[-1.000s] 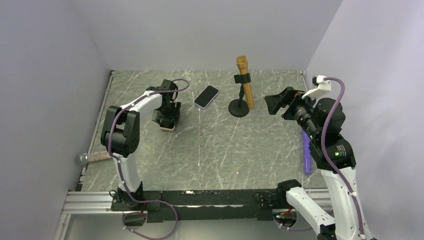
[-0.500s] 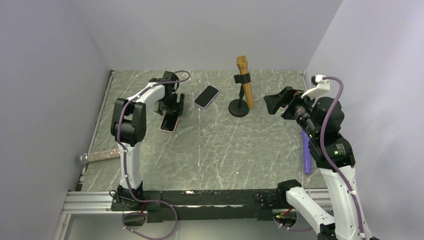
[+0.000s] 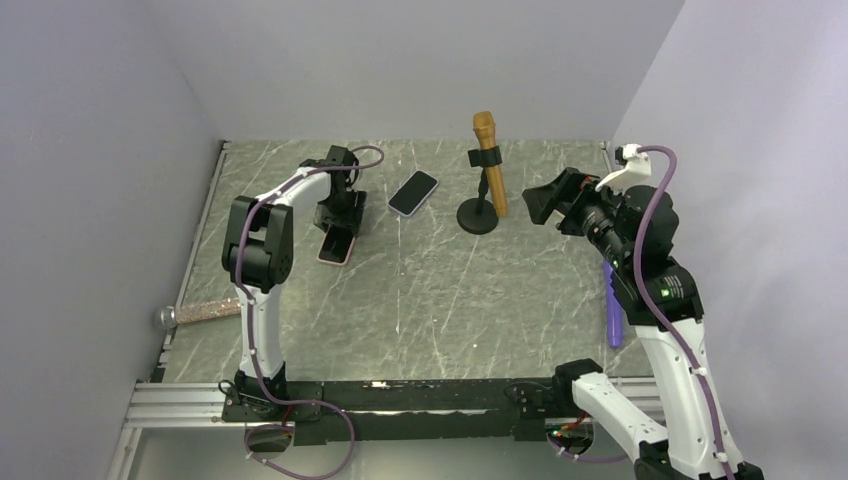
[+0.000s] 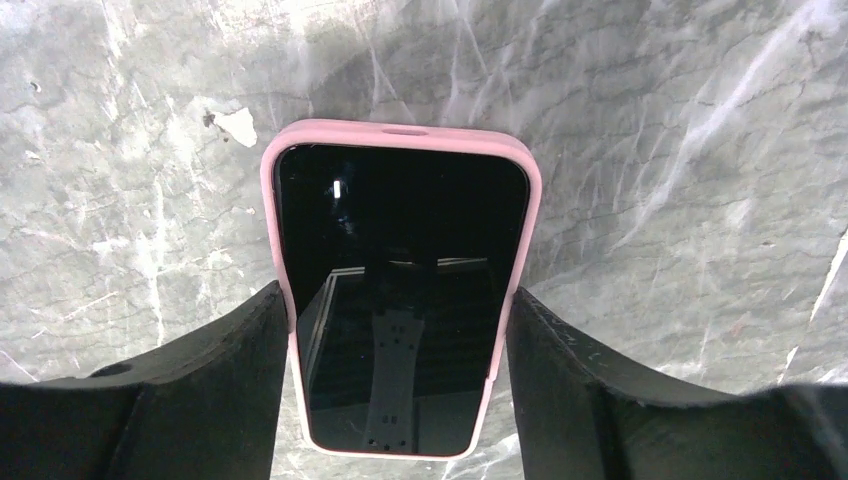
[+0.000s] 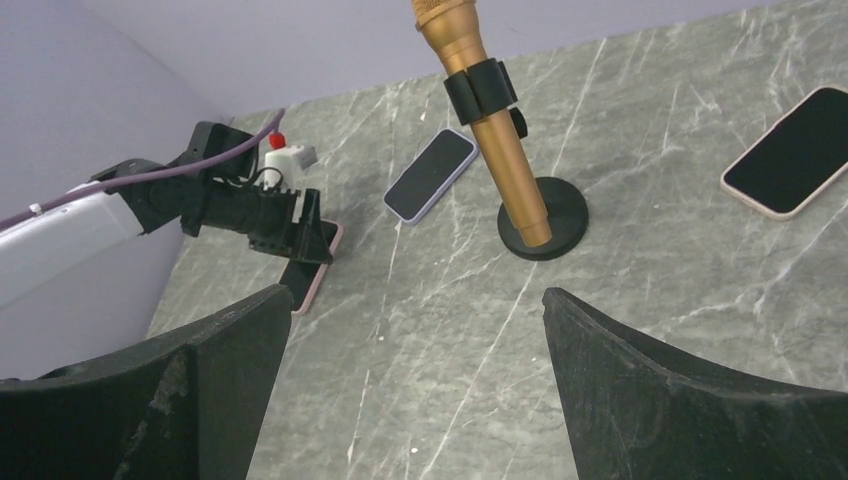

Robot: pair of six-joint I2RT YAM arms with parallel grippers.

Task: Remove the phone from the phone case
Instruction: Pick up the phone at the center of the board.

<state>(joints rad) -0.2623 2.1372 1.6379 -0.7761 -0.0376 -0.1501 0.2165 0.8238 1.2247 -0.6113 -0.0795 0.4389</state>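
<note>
Between the fingers of the left gripper (image 4: 398, 300) lies the phone case (image 4: 400, 136) (gripped or just touched, unclear); right gripper (image 5: 415, 295) gapes.

The top view looks down from high behind the arm bases and takes in the whole counter (image 3: 420, 300), with the near edge at the bottom and the far wall at the top.

The left wrist view hangs close over the counter's far left, facing nearly straight down. The left fingers (image 4: 200, 400) fill its lower corners around the pink-cased phone (image 4: 400, 300).

The right wrist view sits raised at the right and faces left across the counter from farther off, past the right fingers (image 5: 150, 400). With the top view it shares the microphone (image 5: 480, 90), the left arm (image 5: 70, 225) and the pink-cased phone.
</note>
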